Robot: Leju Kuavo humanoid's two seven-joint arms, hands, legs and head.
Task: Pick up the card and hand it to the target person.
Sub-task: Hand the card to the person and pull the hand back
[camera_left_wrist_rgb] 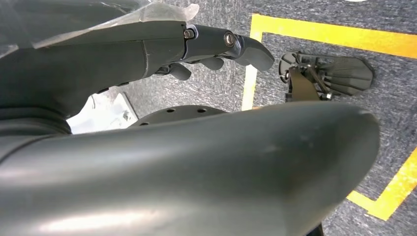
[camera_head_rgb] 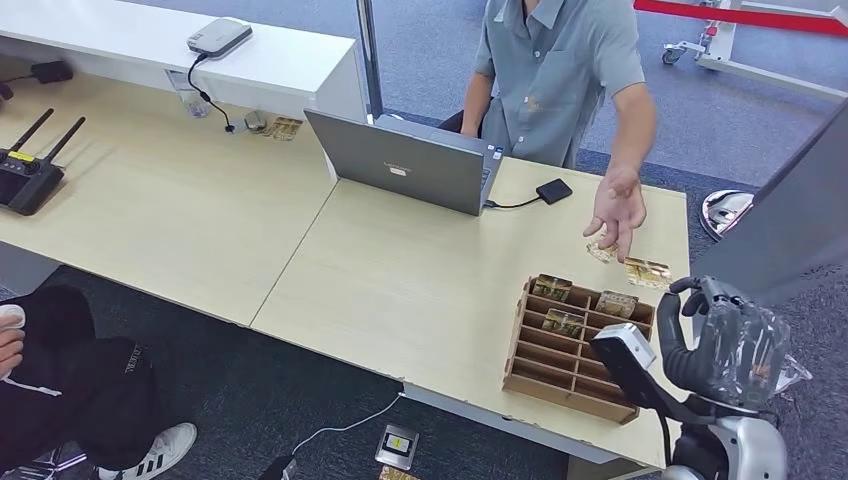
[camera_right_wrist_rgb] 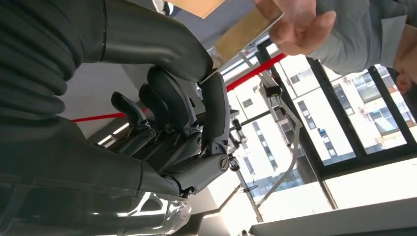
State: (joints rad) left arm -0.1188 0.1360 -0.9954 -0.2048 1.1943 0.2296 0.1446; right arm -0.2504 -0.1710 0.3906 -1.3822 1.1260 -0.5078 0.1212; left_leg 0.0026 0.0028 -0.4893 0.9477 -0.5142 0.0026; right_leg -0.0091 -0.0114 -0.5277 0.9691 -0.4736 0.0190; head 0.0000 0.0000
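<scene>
Since the right robot hand [camera_head_rgb: 735,340] hangs off the worktop's [camera_head_rgb: 420,280] near right corner, fingers curled and, as far as I can tell, pinching a card between thumb and index finger, I read the other cards [camera_head_rgb: 647,271] as lying ahead and slightly left, beside the person's hand [camera_head_rgb: 616,210]. Left robot hand [camera_left_wrist_rgb: 196,44] hangs floorward, holding nothing.

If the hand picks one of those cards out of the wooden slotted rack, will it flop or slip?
Probably stiff: the cards stand upright in the wooden rack without sagging. Likely light, being thin. Their glossy look suggests they may slip; the rack could shift when tugged.
</scene>
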